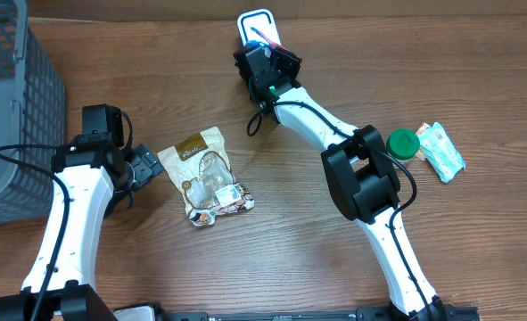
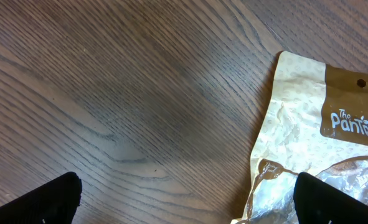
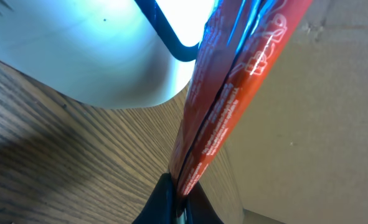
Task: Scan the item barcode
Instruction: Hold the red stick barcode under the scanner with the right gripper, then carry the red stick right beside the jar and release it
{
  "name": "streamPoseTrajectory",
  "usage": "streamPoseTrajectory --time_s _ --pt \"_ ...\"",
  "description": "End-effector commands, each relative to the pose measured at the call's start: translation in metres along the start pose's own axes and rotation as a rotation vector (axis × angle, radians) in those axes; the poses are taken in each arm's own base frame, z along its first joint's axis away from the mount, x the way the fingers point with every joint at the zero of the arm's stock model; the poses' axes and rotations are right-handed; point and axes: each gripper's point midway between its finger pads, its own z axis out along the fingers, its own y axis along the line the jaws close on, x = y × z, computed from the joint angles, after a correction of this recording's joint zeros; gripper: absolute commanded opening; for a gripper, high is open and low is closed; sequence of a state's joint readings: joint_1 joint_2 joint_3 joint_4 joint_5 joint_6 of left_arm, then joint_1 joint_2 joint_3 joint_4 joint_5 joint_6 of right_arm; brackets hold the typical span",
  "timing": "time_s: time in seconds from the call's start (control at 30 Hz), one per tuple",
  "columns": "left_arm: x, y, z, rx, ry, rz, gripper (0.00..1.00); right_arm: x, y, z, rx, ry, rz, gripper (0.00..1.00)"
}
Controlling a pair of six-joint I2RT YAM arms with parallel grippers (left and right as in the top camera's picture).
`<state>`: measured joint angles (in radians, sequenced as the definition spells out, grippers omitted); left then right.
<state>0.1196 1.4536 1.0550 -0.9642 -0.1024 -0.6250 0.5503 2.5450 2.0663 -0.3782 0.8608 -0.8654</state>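
My right gripper [image 1: 268, 55] is shut on a flat red packet [image 1: 264, 37], the item, and holds it edge-up at the far middle of the table, over a white scanner [image 1: 253, 21] with a blue outline. In the right wrist view the red packet [image 3: 233, 93] rises from my pinched jaws [image 3: 180, 194], with the glowing scanner face [image 3: 96, 62] just behind it. No barcode is visible. My left gripper [image 1: 152, 169] is open low over the wood, just left of a beige snack pouch [image 1: 206, 173]. One fingertip [image 2: 339, 199] overlaps the pouch [image 2: 302, 124] edge in the left wrist view.
A grey mesh basket [image 1: 13, 107] stands at the left edge. A green-lidded jar [image 1: 403, 144] and a teal packet [image 1: 443, 152] lie at the right. A cardboard wall runs along the table's far edge.
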Motion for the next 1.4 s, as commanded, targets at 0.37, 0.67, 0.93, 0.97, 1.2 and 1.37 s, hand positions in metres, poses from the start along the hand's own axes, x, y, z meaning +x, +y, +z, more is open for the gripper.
streamPoseTrajectory --time_s 0.37,0.67,0.93,0.97,1.2,1.37 --pt "-0.002 0.002 -0.001 -0.009 -0.01 0.011 1.0 0.007 -0.088 -0.082 -0.048 -0.048 0.356 0.04" --pt "-0.002 0.002 -0.001 -0.009 -0.01 0.011 1.0 0.091 -0.116 -0.106 -0.248 0.118 0.573 0.04" --pt "-0.002 0.002 -0.001 -0.009 -0.01 0.011 1.0 0.207 -0.122 -0.095 -0.314 0.457 0.7 0.04" --pt "-0.002 0.002 -0.001 -0.009 -0.01 0.011 1.0 0.222 -0.122 -0.095 -0.317 0.507 0.713 0.04" --pt "-0.002 0.002 -0.001 -0.009 -0.01 0.011 1.0 0.292 -0.106 -0.098 -0.482 0.735 0.845 0.04" --pt "-0.002 0.002 -0.001 -0.009 -0.01 0.011 1.0 0.32 -0.103 -0.104 -0.516 0.842 0.925 0.04"
